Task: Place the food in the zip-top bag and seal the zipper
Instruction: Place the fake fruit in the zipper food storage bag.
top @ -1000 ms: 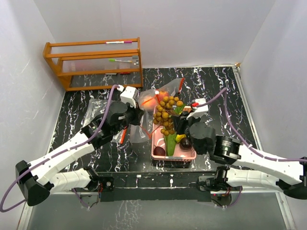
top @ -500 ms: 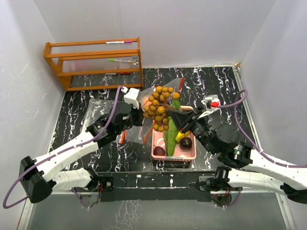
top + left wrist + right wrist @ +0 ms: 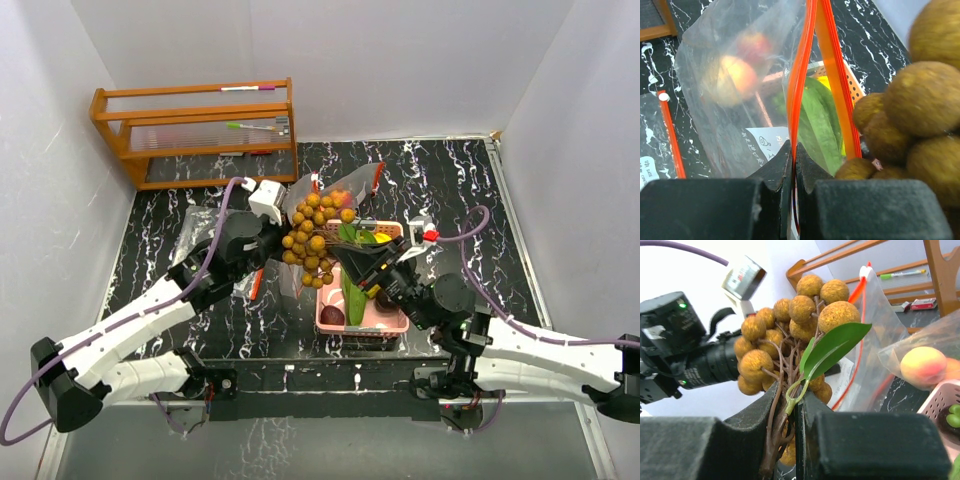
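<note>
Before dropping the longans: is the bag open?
Open: the zipper strips on the bag gape apart, with a gap between.

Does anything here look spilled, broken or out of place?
Nothing spilled or broken. The only oddity: the tan longan bunch is held aloft by its thin stems in the right gripper, beside the clear orange-zippered plastic bag.

Blurry longan bunch point(image 3: 925, 100), partly beyond right edge
</note>
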